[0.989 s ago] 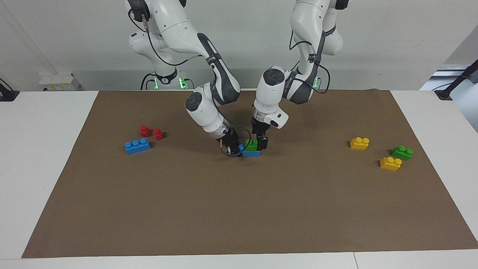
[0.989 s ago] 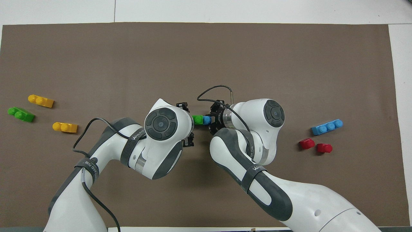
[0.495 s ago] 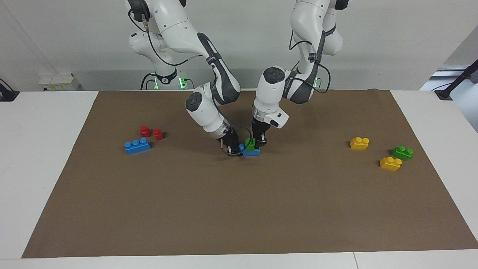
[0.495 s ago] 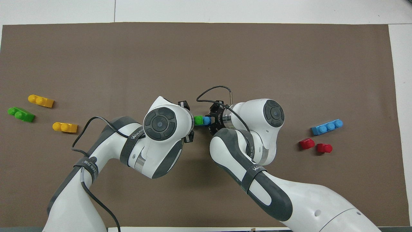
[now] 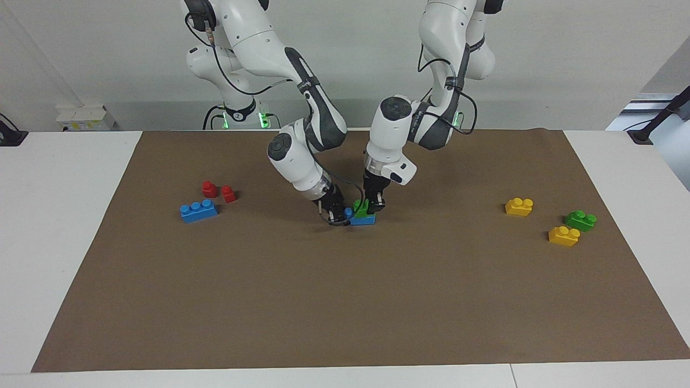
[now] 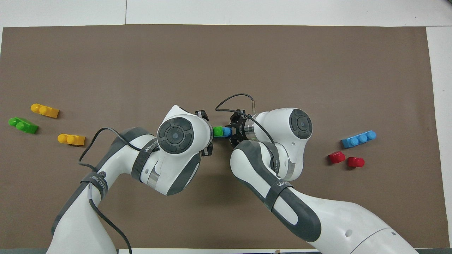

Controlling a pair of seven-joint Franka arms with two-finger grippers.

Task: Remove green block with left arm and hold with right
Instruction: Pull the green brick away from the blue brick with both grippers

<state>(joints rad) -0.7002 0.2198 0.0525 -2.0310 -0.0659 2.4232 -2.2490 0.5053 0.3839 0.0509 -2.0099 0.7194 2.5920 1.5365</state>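
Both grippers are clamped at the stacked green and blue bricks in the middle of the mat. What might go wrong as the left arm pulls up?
1. The left gripper holds the green block, and the right gripper grips only the end of the blue brick; that brick might lift or pivot along.
2. The two grippers sit very close together, so a tilted pull could knock them together.
3. The green block may slip free.

Arm strap bands read "WANKEO"; a base collar reads "2".
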